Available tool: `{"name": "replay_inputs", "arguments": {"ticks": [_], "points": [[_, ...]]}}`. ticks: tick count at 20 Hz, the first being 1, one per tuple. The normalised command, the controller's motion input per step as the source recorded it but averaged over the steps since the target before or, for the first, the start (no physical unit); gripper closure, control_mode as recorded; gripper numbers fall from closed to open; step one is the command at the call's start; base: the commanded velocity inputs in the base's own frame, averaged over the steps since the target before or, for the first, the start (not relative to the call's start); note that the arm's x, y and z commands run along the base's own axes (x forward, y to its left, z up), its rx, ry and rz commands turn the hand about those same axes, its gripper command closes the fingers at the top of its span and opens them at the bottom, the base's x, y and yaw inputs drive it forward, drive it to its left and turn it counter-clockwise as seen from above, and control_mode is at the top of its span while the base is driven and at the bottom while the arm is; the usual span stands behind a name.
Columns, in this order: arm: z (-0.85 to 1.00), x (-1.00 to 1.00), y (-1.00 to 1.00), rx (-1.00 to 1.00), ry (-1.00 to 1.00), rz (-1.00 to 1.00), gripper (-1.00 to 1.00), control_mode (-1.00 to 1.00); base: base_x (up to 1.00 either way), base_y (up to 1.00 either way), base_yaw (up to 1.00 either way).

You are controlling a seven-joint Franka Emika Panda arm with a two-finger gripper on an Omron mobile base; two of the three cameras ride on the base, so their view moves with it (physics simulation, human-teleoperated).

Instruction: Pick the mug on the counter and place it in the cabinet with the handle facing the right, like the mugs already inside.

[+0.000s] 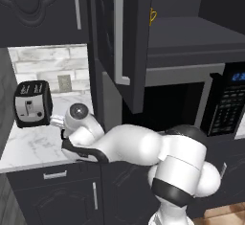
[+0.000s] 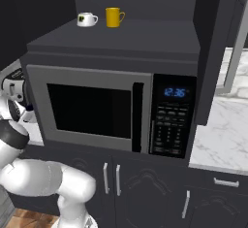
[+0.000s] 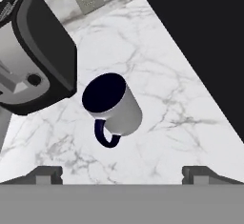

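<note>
The mug (image 3: pixel 116 107), white with a dark navy inside, stands on the white marble counter (image 3: pixel 181 99) right beside the toaster. Its dark loop handle (image 3: pixel 106 137) points toward the camera. My gripper (image 3: pixel 124 174) hovers above and short of the mug, open, with nothing between its fingertips (image 3: pixel 45 174). In the left base view my arm reaches left over the counter (image 1: pixel 28 147), the wrist (image 1: pixel 78 115) to the right of the toaster. The cabinet (image 1: pixel 191 37) stands open, its door (image 1: pixel 129 42) swung out. On its shelf (image 2: pixel 145 35) sit a white mug (image 2: pixel 87 19) and a yellow mug (image 2: pixel 114 17), handles to the right.
A black and silver toaster (image 3: pixel 33 56) (image 1: pixel 32 103) stands left of the mug, with a gap of counter between them. A dark wall (image 3: pixel 205 32) bounds the counter on the right. A microwave (image 2: pixel 111 105) sits under the cabinet shelf. More marble counter (image 2: pixel 223 135) lies to its right.
</note>
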Motion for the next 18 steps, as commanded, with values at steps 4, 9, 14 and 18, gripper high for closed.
{"name": "replay_inputs", "arguments": {"ticks": [4, 9, 14, 18], "points": [[-0.16, 0.39, 0.14, 0.00, 0.07, 0.00, -1.00, -1.00, 0.00, 0.00, 0.00], [-0.33, 0.26, 0.24, 0.00, 0.06, 0.00, -1.00, -1.00, 0.00, 0.00, 0.00], [-0.34, 0.12, 0.31, -0.02, 0.05, 0.00, -1.00, -1.00, 0.00, 0.00, 0.00], [-0.21, 0.15, 0.29, -0.05, 0.04, 0.00, -1.00, -1.00, 0.00, 0.00, 0.00]]}}
